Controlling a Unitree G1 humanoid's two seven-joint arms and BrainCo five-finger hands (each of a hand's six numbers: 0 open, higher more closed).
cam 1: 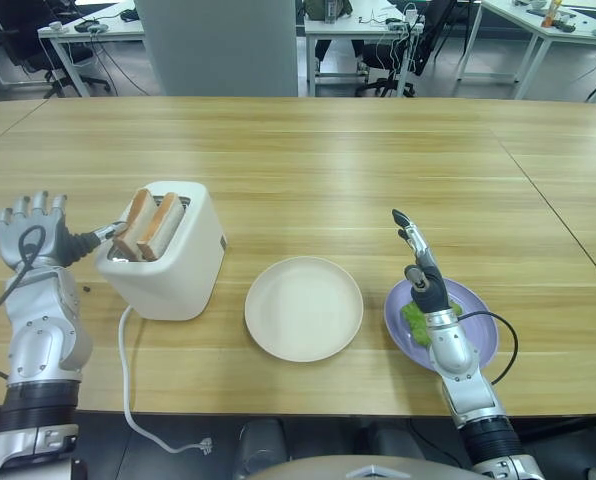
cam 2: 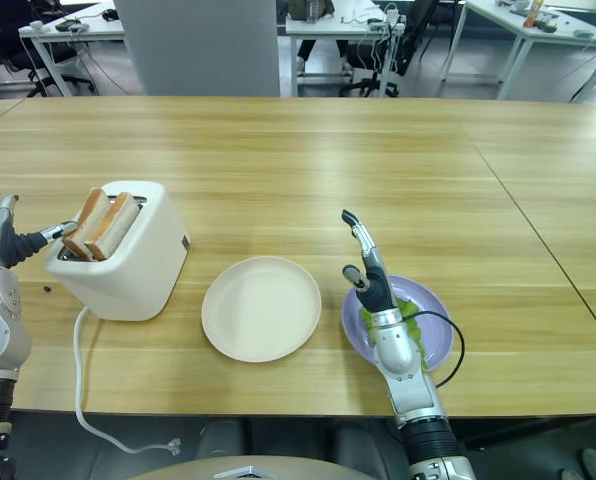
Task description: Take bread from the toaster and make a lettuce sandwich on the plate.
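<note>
Judged not started: plate bare, bread slices in the toaster left of it, lettuce right of it, left hand and right hand open and empty.

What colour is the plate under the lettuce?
Pale purple, no pattern. The plate under the lettuce shows best in the left eye view.
</note>
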